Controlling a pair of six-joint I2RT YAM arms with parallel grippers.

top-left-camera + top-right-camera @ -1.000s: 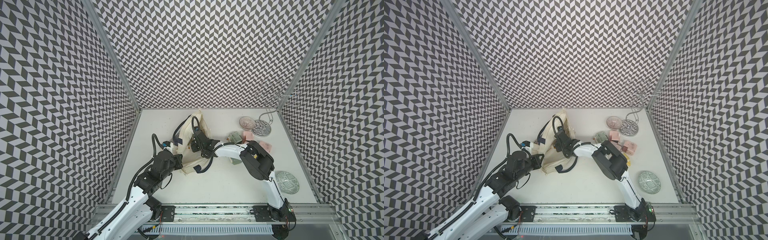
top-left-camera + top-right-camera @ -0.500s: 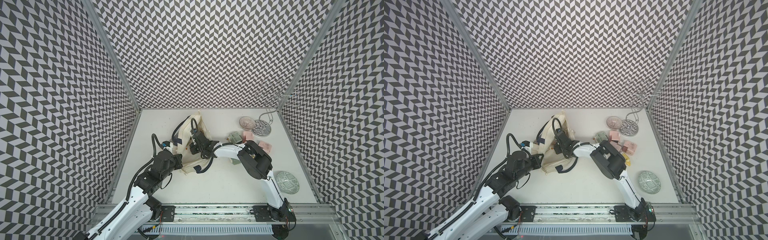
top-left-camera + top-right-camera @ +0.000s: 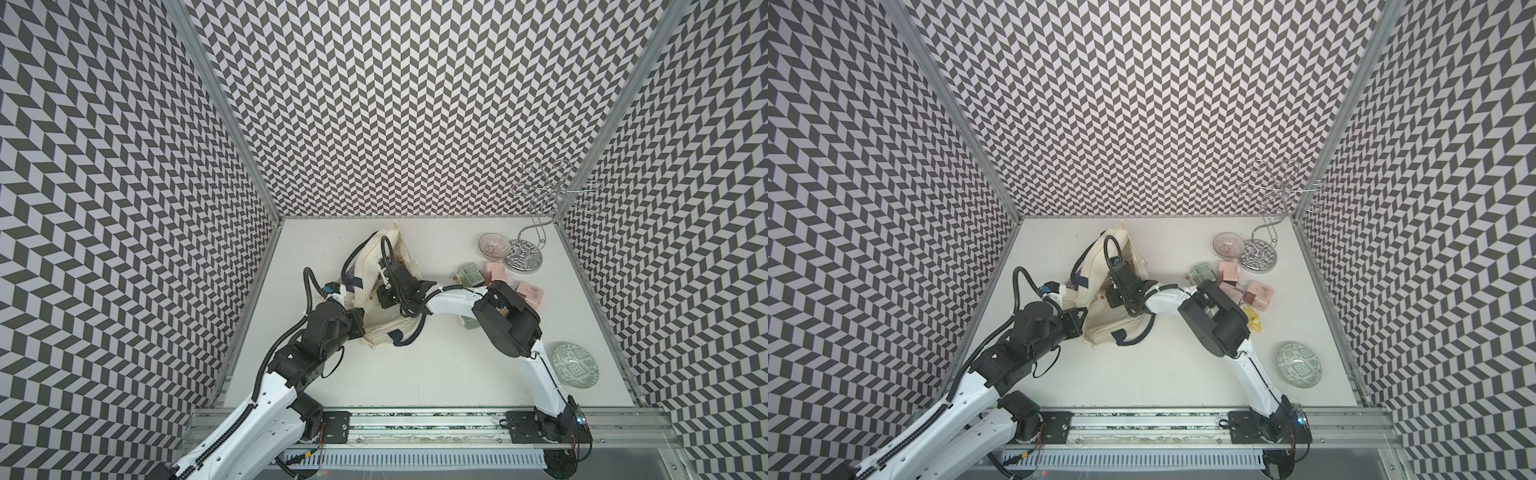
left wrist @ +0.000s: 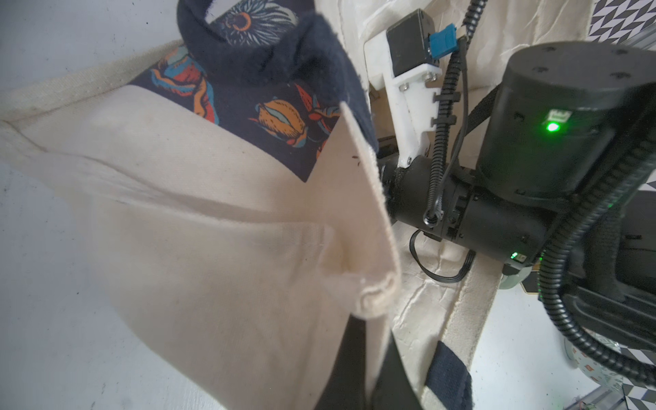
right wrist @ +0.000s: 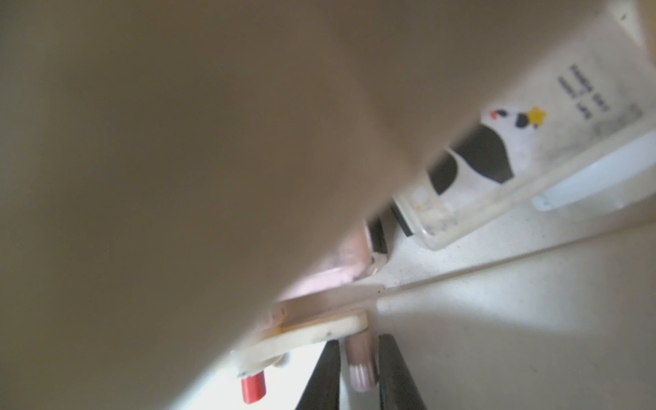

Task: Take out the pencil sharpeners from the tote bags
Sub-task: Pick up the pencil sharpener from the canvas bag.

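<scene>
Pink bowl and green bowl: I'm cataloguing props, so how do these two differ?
The pink bowl is translucent and ribbed; the green bowl is opaque with a pale geometric pattern. The pink bowl sits far back beside the chrome stand; the green bowl sits near the front edge. The green bowl looks wider in both top views. Both are round and rest on the table's right side.

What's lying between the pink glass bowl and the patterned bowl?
The cluster of pencil sharpeners, its near side partly hidden under the right arm's elbow; both top views show it.
</scene>
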